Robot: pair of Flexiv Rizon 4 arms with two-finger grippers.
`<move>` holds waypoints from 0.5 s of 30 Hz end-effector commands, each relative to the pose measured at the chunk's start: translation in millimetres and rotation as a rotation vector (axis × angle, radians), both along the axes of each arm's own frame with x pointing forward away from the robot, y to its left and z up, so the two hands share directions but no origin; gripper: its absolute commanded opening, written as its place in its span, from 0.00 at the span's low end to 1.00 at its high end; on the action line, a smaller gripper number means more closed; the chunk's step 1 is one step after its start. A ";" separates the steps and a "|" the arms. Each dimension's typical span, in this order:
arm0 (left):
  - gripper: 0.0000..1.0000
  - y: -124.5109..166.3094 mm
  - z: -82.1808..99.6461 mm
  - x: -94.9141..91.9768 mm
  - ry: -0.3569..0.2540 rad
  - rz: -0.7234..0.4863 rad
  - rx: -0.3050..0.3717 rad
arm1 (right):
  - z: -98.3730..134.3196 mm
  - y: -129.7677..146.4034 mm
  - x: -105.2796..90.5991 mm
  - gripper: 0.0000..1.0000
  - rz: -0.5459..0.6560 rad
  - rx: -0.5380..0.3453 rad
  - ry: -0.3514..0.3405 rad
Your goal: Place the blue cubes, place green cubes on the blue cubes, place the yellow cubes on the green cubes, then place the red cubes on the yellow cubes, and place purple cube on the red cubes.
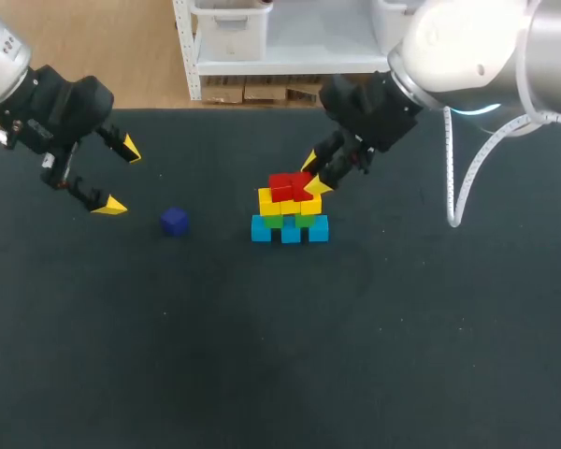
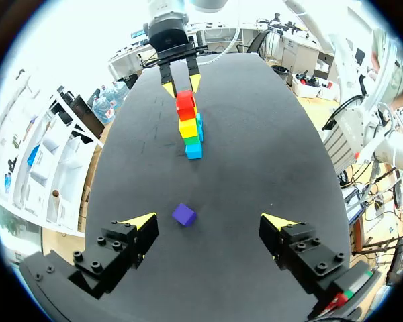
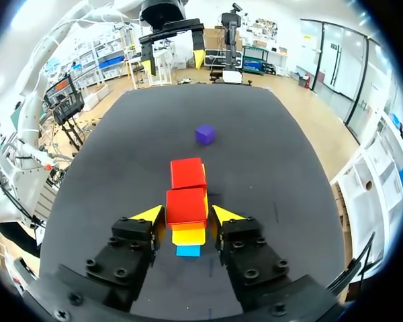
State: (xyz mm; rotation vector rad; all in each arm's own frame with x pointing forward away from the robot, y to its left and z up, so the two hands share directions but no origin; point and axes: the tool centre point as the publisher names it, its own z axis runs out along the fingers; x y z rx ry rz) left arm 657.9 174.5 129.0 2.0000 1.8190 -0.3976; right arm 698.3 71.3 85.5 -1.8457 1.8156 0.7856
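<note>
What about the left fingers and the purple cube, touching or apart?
Apart. In the left wrist view the purple cube lies on the table, with dark surface showing between it and both fingers of the open left gripper.

Head view: left arm (image 1: pixel 0 47) cut off by the upper-left corner of the frame, right arm (image 1: pixel 477 47) by the upper-right corner and right edge. Right gripper (image 1: pixel 313 175) overlaps the right rear of the red cubes (image 1: pixel 282 187); whether it grips one, can't tell. Two green cubes (image 1: pixel 274 222) show between yellow cubes (image 1: pixel 271 204) and blue cubes (image 1: pixel 262 229), with a gap between them.

Right wrist view: stack seen from above, green layer fully hidden, blue just a sliver past the yellow.

Left wrist view: stack seen end-on far ahead, rear cubes of each layer hidden behind the front ones; contact between right gripper and top red cube too small to tell.
</note>
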 end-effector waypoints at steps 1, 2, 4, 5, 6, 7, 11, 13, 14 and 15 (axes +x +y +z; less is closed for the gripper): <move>1.00 1.0 -1.1 1.3 -0.001 -0.004 -0.003 | 2.2 -3.2 3.4 0.48 -0.009 -0.001 -0.003; 1.00 1.0 -1.1 1.3 -0.001 -0.004 -0.003 | 3.6 -4.9 4.0 0.48 -0.013 -0.001 -0.007; 1.00 1.0 -1.1 1.3 -0.001 -0.004 -0.003 | 5.9 -8.7 5.2 0.49 -0.020 -0.001 -0.012; 1.00 1.0 -1.1 1.3 -0.001 -0.004 -0.003 | 7.1 -11.1 5.9 0.49 -0.025 -0.002 -0.015; 1.00 1.0 -1.1 1.3 -0.001 -0.004 -0.003 | 8.2 -13.8 6.6 0.49 -0.030 -0.003 -0.016; 1.00 1.0 -1.1 1.3 -0.001 -0.004 -0.003 | 9.5 -16.2 7.1 0.50 -0.035 -0.004 -0.019; 1.00 1.0 -1.1 1.3 -0.001 -0.004 -0.003 | 13.0 -28.4 9.2 0.88 -0.055 -0.012 -0.032; 1.00 1.0 -1.1 1.3 -0.001 -0.004 -0.003 | 12.4 -32.6 10.5 0.95 -0.066 -0.015 -0.027; 1.00 1.0 -1.1 1.3 -0.001 -0.004 -0.003 | 12.3 -33.8 10.9 0.97 -0.069 -0.014 -0.025; 1.00 1.0 -1.1 1.3 -0.001 -0.004 -0.003 | 12.7 -34.5 10.9 0.96 -0.070 -0.014 -0.026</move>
